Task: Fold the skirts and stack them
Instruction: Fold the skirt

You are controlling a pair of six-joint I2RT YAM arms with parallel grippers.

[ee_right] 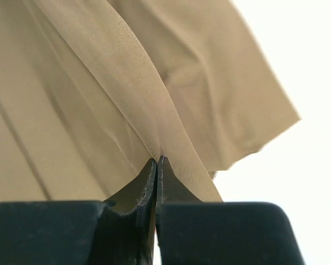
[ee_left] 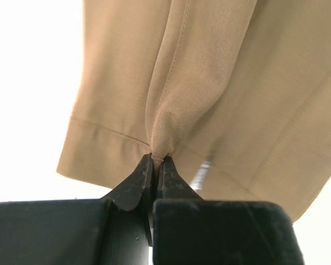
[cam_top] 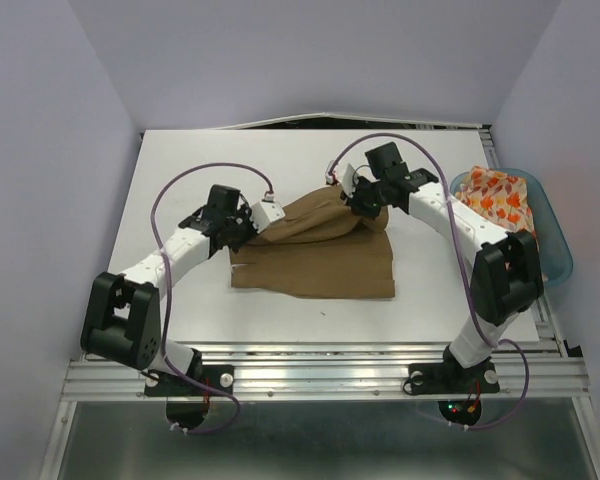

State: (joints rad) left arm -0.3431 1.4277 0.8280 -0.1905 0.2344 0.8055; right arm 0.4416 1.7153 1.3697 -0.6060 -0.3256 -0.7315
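Overhead view: I see the tan-brown skirt (cam_top: 315,258) at the centre of the white surface (cam_top: 180,170). Its near hem lies flat and straight, and its middle is drawn up in a fold. Bare surface lies open at the left, bottom and top of the frame. At right, room ends at the teal tub (cam_top: 560,250), which holds the leaf-print skirt (cam_top: 495,198). The left gripper (cam_top: 254,230) takes a fold midway along the skirt's left side, the right gripper (cam_top: 365,205) one towards its right side. Only the wrist views show me the pinch: each gripper's jaws are closed tight on a gathered fold of tan cloth. Hem stitching is visible in the left wrist view. Neither shows the tub.
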